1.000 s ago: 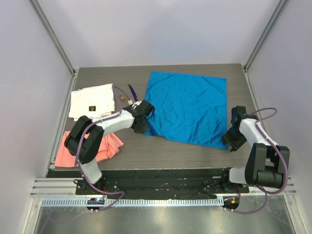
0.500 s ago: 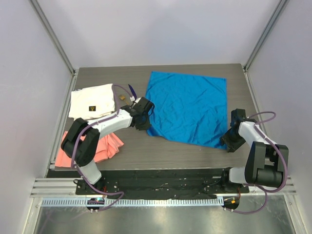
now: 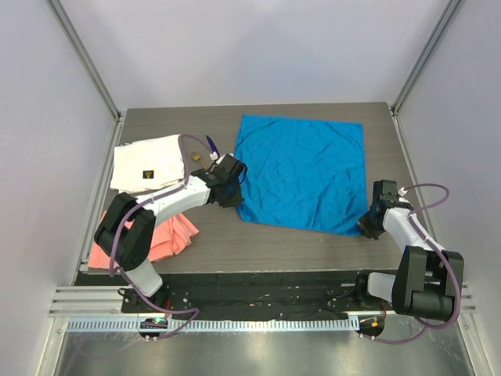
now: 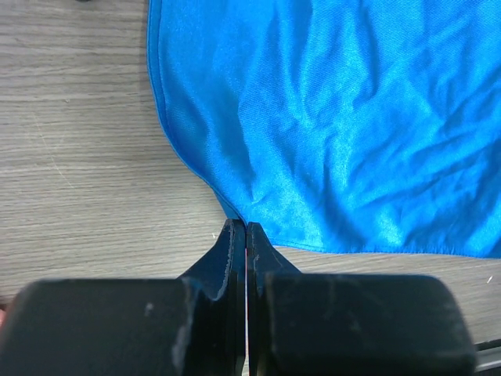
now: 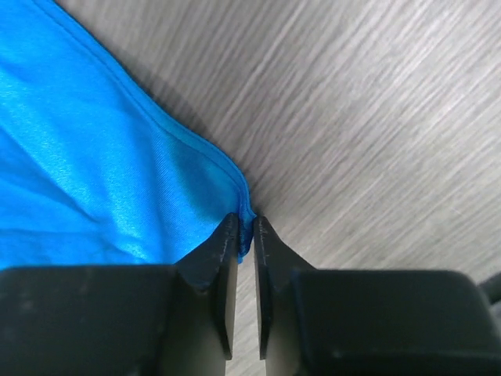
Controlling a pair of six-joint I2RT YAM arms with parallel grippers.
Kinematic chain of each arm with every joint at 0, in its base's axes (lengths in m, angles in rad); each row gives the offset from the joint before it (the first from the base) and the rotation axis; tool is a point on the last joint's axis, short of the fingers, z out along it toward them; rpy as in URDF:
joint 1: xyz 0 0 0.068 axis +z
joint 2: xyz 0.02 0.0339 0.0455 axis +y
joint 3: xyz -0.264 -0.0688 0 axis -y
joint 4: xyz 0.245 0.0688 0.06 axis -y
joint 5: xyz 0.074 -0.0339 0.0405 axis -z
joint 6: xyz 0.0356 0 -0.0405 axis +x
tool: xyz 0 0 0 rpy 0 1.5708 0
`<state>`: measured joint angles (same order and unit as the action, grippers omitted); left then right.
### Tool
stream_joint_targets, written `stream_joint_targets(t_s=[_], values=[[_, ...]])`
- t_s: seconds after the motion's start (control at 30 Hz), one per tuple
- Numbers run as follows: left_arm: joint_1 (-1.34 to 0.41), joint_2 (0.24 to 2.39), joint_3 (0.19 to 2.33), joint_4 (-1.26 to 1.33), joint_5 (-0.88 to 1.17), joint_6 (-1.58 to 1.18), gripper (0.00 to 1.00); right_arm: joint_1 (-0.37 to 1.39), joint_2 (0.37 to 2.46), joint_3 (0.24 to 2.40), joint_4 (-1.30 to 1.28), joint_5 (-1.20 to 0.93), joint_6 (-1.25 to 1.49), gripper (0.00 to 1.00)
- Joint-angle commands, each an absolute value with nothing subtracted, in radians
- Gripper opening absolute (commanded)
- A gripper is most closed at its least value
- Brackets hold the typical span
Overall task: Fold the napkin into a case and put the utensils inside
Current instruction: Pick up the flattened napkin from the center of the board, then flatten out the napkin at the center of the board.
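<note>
Blue napkin (image 3: 301, 174) pinched at both near corners.
The glossy, lightly creased cloth is spread flat on the wood-grain table (image 3: 235, 235). One near corner is clamped by the left gripper (image 4: 246, 232), the other by the right gripper (image 5: 245, 223). The utensils (image 3: 210, 146), a white cloth (image 3: 149, 163) and a salmon-pink cloth (image 3: 160, 239) are seen to its left.

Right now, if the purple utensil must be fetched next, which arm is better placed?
Left. The left hand pinches the napkin's near-left corner, close to the purple utensil; the right hand holds the near-right corner, across the napkin.
</note>
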<state>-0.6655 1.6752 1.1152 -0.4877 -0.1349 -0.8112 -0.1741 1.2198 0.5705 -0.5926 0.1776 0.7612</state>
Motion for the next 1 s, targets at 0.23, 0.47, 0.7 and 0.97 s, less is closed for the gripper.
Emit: stream_joint_targets(t_s=[0.23, 0.47, 0.7, 0.97], values=[[-0.663, 1.542, 1.221, -0.466, -0.143, -0.657, 0.00, -0.179, 1.014, 0.702, -0.673, 0.198, 0.700, 0.01], [-0.664, 1.454, 1.428, -0.443, -0.097, -0.554, 0.00, -0.179, 0.879, 1.126, -0.785, 0.225, 0.565, 0.01], [-0.664, 1.335, 1.646, -0.463, -0.043, -0.451, 0.00, -0.157, 0.854, 1.541, -0.951, 0.268, 0.443, 0.01], [-0.664, 1.146, 1.759, -0.396, -0.029, -0.380, 0.01, -0.124, 0.750, 1.774, -1.018, 0.258, 0.442, 0.01]])
